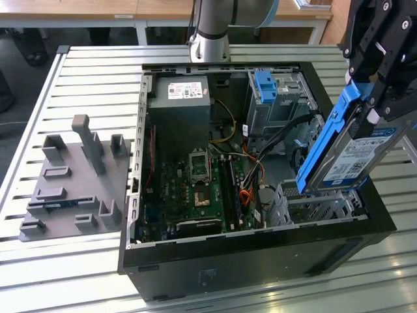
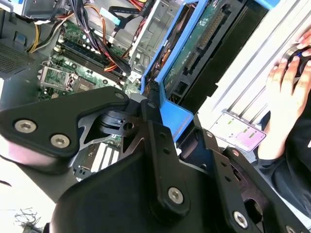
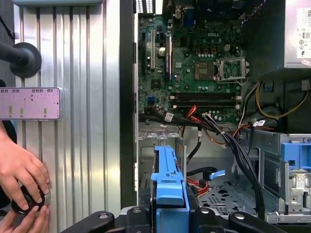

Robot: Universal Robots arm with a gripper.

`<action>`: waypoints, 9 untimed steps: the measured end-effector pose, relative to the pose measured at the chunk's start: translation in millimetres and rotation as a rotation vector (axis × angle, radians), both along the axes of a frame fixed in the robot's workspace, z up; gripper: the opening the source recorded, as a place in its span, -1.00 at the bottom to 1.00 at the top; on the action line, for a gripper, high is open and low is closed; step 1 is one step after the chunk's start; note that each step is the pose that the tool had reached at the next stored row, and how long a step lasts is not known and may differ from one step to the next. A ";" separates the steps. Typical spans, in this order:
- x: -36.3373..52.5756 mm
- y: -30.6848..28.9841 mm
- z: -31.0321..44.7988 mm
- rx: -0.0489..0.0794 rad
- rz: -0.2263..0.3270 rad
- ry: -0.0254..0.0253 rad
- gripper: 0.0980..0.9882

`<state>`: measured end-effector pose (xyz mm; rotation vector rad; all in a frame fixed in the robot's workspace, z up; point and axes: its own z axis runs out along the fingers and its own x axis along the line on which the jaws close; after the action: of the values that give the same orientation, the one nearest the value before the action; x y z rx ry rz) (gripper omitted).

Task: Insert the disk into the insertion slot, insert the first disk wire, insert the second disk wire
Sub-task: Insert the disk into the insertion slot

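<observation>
Exterior view: at the case's near corner on the exterior view's right, the gripper point(image 1: 374, 107) is clamped on the upper end of the disk point(image 1: 348, 156). The disk hangs tilted, its lower end at the top of the insertion slot point(image 1: 313, 205). Stiff, fairly heavy and probably shock-sensitive, it is best held by its blue carrier rails, not the label face. Beyond the slot, orange and black cables point(image 1: 245, 195) crowd close. Farther back stands the taller cage point(image 1: 277, 98). In the first wrist view a person's hand point(image 3: 19, 174) rests outside the case.
</observation>
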<state>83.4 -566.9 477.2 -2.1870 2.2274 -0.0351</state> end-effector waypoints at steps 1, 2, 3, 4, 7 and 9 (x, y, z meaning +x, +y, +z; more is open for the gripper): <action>-0.4 0.2 -0.6 0.000 0.000 -0.0003 -0.40; -0.6 0.7 -1.4 0.000 0.000 -0.0004 -0.40; -0.7 1.2 -2.3 0.000 0.000 -0.0004 -0.40; -1.0 1.7 -3.4 0.000 0.000 -0.0007 -0.40; -1.6 3.9 -6.3 0.000 0.000 -0.0015 -0.40; -1.7 7.1 -8.4 0.000 0.000 -0.0015 -0.40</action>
<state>81.7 -559.8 468.8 -2.1862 2.2265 -0.0365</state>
